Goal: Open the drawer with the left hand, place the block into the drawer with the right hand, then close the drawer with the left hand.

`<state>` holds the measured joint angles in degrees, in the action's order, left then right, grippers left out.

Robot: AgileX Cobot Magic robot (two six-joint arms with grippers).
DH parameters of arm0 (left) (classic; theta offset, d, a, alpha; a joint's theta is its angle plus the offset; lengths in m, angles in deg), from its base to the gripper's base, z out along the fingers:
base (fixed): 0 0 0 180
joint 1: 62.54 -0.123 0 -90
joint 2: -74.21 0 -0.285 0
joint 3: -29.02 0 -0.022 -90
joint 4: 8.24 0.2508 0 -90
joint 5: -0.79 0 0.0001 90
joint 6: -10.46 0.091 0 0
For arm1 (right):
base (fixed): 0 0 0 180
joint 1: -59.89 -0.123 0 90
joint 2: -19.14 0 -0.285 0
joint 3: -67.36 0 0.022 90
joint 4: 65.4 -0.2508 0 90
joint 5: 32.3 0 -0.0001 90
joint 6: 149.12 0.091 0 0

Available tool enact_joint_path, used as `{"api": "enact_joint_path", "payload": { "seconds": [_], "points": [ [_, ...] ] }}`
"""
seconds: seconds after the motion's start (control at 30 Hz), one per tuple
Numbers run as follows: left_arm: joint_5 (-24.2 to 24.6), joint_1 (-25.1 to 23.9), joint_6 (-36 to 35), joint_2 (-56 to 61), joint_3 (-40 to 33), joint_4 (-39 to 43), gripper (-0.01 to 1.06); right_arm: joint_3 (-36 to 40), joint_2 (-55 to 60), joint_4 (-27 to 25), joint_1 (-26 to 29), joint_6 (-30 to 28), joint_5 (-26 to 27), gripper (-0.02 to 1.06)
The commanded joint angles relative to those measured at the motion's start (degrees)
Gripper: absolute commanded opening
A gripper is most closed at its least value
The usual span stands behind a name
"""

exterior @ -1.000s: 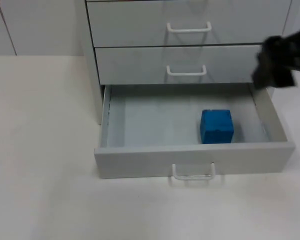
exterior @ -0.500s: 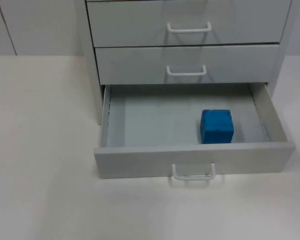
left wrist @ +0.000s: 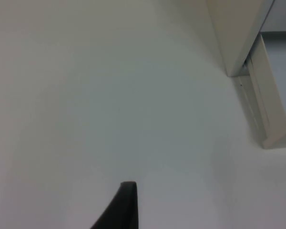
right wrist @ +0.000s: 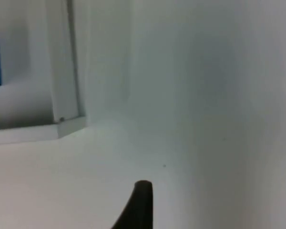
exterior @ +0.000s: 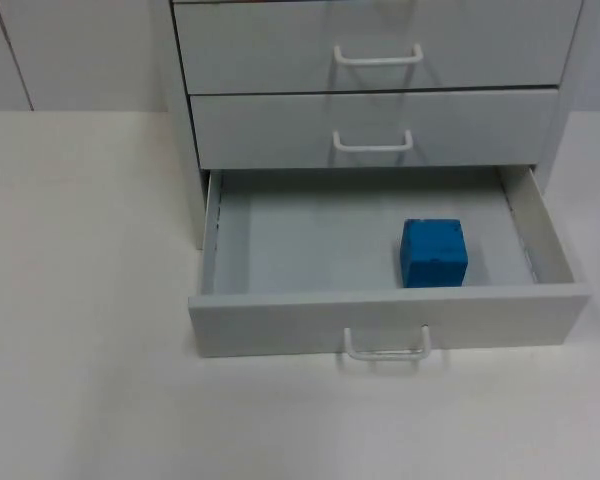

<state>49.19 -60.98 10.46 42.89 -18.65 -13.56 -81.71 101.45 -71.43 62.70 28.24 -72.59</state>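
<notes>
Bottom drawer (exterior: 380, 320) of the white drawer cabinet (exterior: 375, 90) stands pulled out over the white table (exterior: 80, 300), its handle (exterior: 385, 348) facing forward. Blue block (exterior: 433, 253) rests on the drawer floor, right of centre, near the front panel, apart from the side walls. Left gripper (left wrist: 126, 205) hangs over bare table beside the drawer's left side; cannot tell its finger state. Right gripper (right wrist: 140, 202) over table off the drawer's right front corner; finger state likewise unclear. Two upper drawers closed.
</notes>
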Motion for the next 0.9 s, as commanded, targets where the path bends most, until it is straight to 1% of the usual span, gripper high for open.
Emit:
{"api": "enact_joint_path", "payload": {
  "seconds": [0.0, 0.07, 0.13, 0.2, 0.3, 0.4, 0.63, 0.8, 0.87],
  "points": [
    [-0.91, -0.28, 0.00, 0.20, -0.24, -0.36, 1.05, 0.11, -2.17, -0.39, 1.82, -1.41, -1.32, 0.80],
    [-0.78, -0.28, 0.00, 0.20, -0.24, -0.36, 1.05, 0.11, -4.08, 0.11, 2.17, -1.78, -2.31, 0.80],
    [-0.78, -0.28, 0.00, 0.20, -0.24, -0.36, 1.05, 0.11, -5.90, 0.10, 2.06, -3.44, -4.00, 0.80],
    [-0.78, -0.28, 0.00, 0.20, -0.24, 0.02, 1.05, 0.11, -6.28, 0.10, 2.06, -3.57, -4.59, 0.80],
    [-0.78, -0.28, 0.00, 0.20, -0.24, 0.62, 1.05, 0.11, -9.44, 1.62, 2.06, -4.34, -8.34, 0.80],
    [-1.03, -0.28, 0.00, 0.20, -0.24, 0.36, 1.05, 0.11, -12.58, 3.07, 2.06, -4.24, -10.97, 0.80],
    [-1.10, -0.28, 0.00, 0.20, -0.24, 0.23, 1.05, 0.36, -16.99, 3.15, 2.06, -4.24, -10.98, 0.80],
    [-0.97, -0.28, 0.00, 0.20, -0.24, -0.45, 1.05, 4.63, -17.69, 2.92, 2.06, -4.12, -7.97, 0.80],
    [-0.85, -0.28, 0.00, 0.20, -0.24, -0.69, 1.05, 4.77, -17.69, 2.44, 2.06, -3.98, -7.72, 0.80]
  ]
}}
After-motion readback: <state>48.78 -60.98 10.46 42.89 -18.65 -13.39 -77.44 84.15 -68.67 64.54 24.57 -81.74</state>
